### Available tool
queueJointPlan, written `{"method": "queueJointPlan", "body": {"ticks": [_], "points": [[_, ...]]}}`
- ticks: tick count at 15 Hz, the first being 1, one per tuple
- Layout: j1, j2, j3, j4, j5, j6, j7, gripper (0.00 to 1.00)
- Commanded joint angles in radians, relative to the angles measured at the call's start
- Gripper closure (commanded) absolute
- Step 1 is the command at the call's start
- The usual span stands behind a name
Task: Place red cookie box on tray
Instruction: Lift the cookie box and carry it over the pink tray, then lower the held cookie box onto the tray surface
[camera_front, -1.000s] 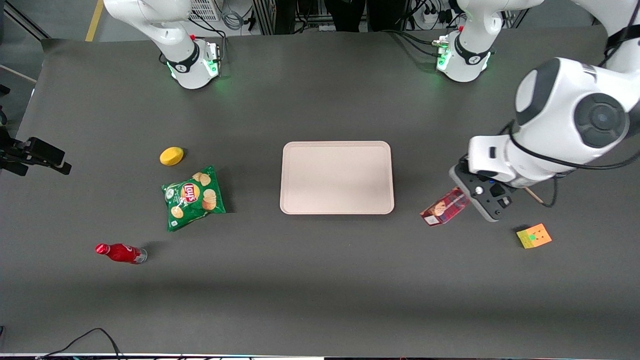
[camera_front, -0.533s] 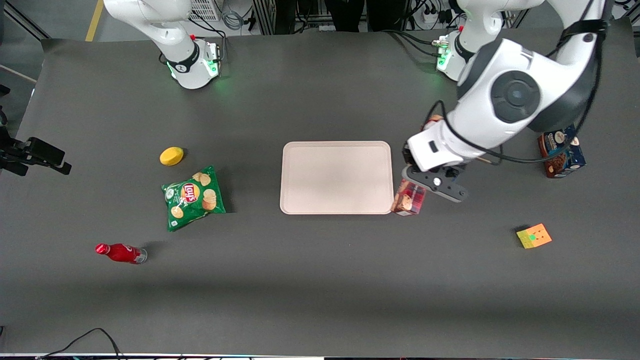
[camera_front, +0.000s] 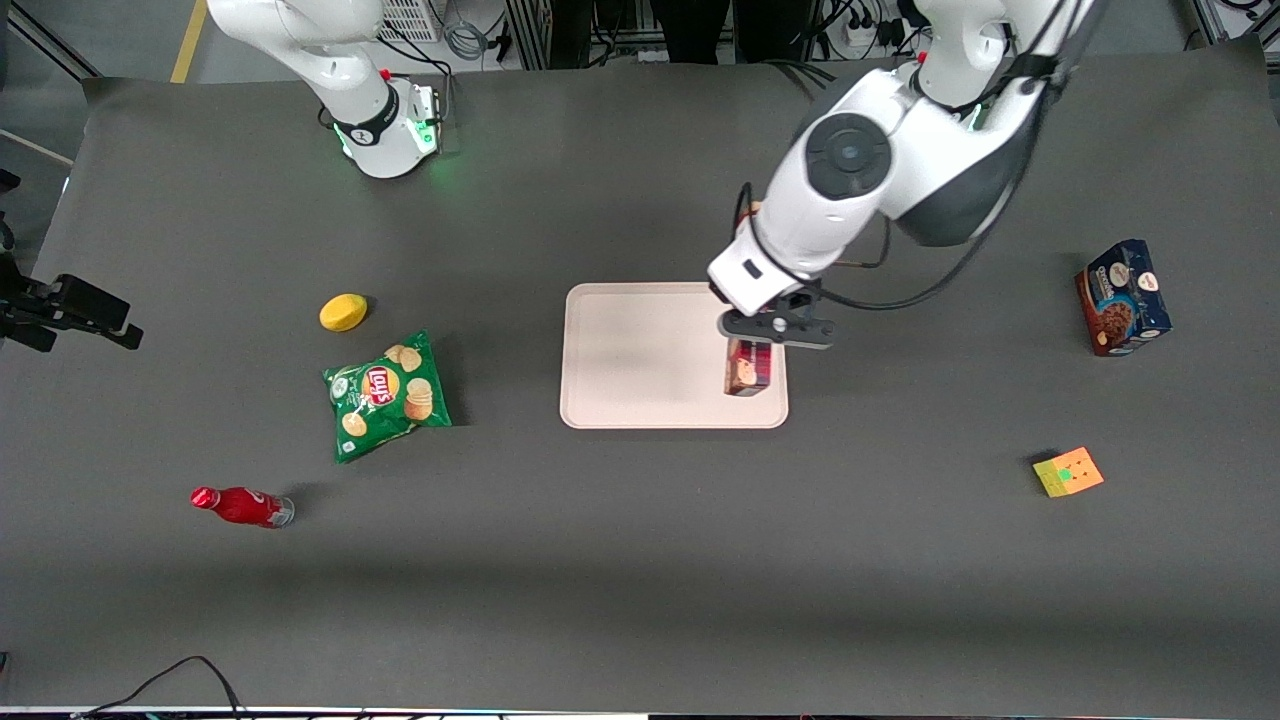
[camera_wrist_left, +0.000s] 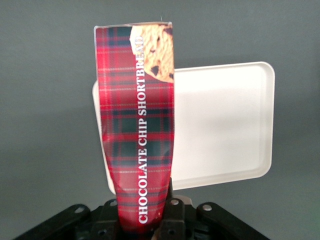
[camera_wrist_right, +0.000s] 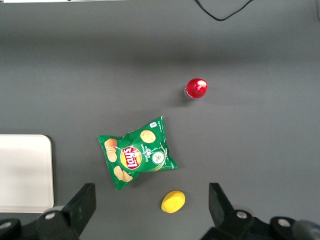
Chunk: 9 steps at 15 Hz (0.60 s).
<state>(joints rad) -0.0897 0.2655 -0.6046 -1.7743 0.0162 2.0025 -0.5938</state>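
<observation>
**Ana:** Toward the parked arm's end of the desk, what lies there?

**Ben:** A red bottle stands upright, nearest the front camera of that group. A green chip bag sits farther from the camera than the bottle, and a yellow lemon-like object lies just beside the bag's upper edge. All three show in the right wrist view as well.

**Ana:** And at the middle?

**Ben:** The tray lies flat on the desk. The claw hangs over the tray's edge on the working arm's side, clamped on the red cookie box. The box is held roughly level in it, over the tray surface. Whether it touches the tray I cannot tell.

**Ana:** What does the left wrist camera add?

**Ben:** The fingers pinch the middle of the red cookie box, whose plaid side reads "CHOCOLATE CHIP SHORTBREAD." The tray shows past it.

**Ana:** Toward the working arm's end?

**Ben:** A colour cube lies near the front camera, and a dark-blue cookie box stands farther from it. Both are well apart from the tray.
</observation>
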Motion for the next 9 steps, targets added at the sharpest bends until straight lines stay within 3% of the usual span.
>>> {"method": "queueJointPlan", "body": {"ticks": [1,4,9], "points": [[-0.007,-0.034,0.009,-0.160,0.043,0.159,-0.037,1.00],[-0.004,-0.022,0.009,-0.262,0.096,0.290,-0.037,1.00],[-0.001,0.008,0.020,-0.367,0.110,0.464,-0.047,1.00]]}}
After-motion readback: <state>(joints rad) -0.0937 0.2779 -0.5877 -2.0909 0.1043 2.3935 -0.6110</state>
